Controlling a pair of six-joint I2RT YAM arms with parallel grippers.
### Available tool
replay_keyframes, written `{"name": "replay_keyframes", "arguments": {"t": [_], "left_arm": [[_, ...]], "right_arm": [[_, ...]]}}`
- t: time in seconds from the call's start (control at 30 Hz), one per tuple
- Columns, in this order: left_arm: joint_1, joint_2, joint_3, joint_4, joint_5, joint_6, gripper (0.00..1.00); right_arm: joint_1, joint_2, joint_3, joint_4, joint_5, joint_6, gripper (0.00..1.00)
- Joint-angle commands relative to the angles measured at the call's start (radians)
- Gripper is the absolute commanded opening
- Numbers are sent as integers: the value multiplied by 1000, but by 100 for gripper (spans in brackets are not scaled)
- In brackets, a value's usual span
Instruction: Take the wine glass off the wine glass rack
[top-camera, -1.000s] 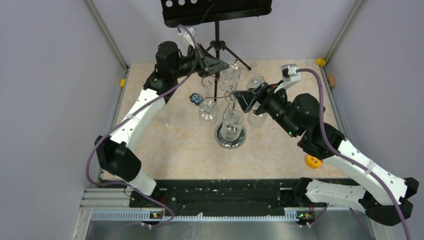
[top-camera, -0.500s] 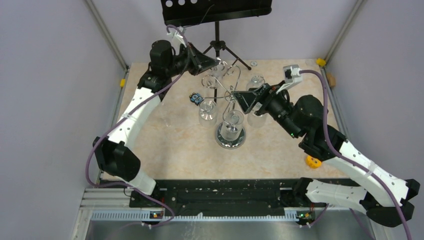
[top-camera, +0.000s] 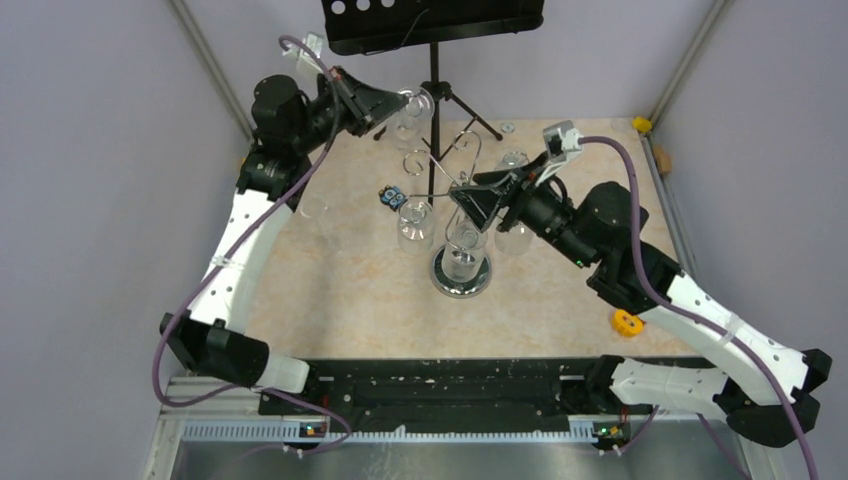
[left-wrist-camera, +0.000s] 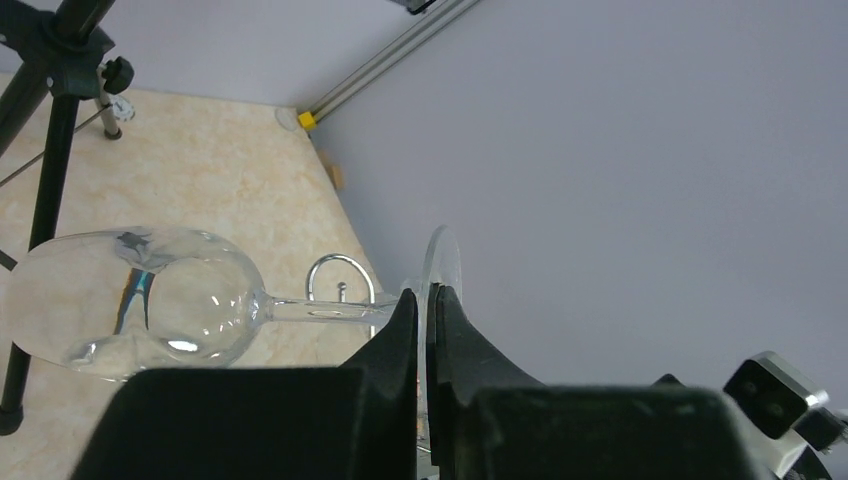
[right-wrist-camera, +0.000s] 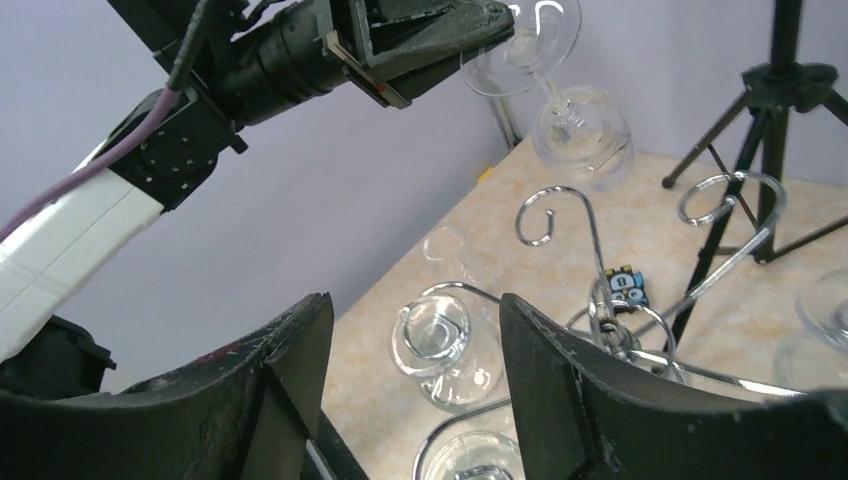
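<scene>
My left gripper (top-camera: 388, 100) is shut on the round foot (left-wrist-camera: 441, 258) of a clear wine glass (top-camera: 412, 112), held high at the back left, clear of the wine glass rack. The glass hangs upside down, its bowl (left-wrist-camera: 135, 300) pointing away from the fingers. The chrome wine glass rack (top-camera: 462, 278) stands mid-table with curled hooks (right-wrist-camera: 552, 212); four more glasses (top-camera: 415, 222) hang bowl-down from it. My right gripper (top-camera: 470, 200) hovers open over the rack's top, and between its fingers I look down on a hanging glass (right-wrist-camera: 432, 335).
A black tripod music stand (top-camera: 432, 22) stands at the back, close to the lifted glass. A small blue card (top-camera: 392, 196) lies left of the rack. An orange-yellow object (top-camera: 627, 322) sits near the right arm. Frame posts rise at the back corners.
The left arm has carried the glass up and to the back left, off the rack's hook. The right gripper has edged slightly left over the rack's top.
</scene>
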Motion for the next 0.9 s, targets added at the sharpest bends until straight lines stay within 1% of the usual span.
{"name": "replay_keyframes", "arguments": {"t": [0.0, 0.07, 0.17, 0.27, 0.33, 0.4, 0.47, 0.53, 0.6, 0.73, 0.87], "left_arm": [[9, -137, 4, 81, -44, -29, 0], [13, -180, -12, 77, -65, -38, 0], [13, -249, -52, 80, -92, -63, 0], [13, -320, -111, 108, -108, -114, 0], [13, -372, -183, 184, -107, -192, 0], [13, -413, -234, 243, -95, -258, 0], [13, -445, -250, 252, -84, -295, 0], [13, -468, -263, 259, -79, -315, 0], [13, -486, -261, 238, -79, -310, 0], [14, -510, -256, 211, -85, -303, 0], [13, -514, -248, 205, -66, -307, 0]], "right_arm": [[-4, 88, 120, 87, -132, -137, 60], [-4, 133, 153, 125, -169, -188, 58], [-4, 204, 211, 146, -187, -238, 58], [-4, 243, 219, 229, -209, -294, 62], [-4, 267, 217, 285, -218, -348, 64], [-4, 280, 192, 370, -245, -415, 64], [-4, 283, 142, 488, -315, -518, 65], [-3, 282, 89, 625, -386, -586, 65], [-4, 288, 59, 695, -437, -630, 65], [-4, 334, 112, 647, -541, -701, 64], [-4, 383, 169, 627, -605, -743, 62]]}}
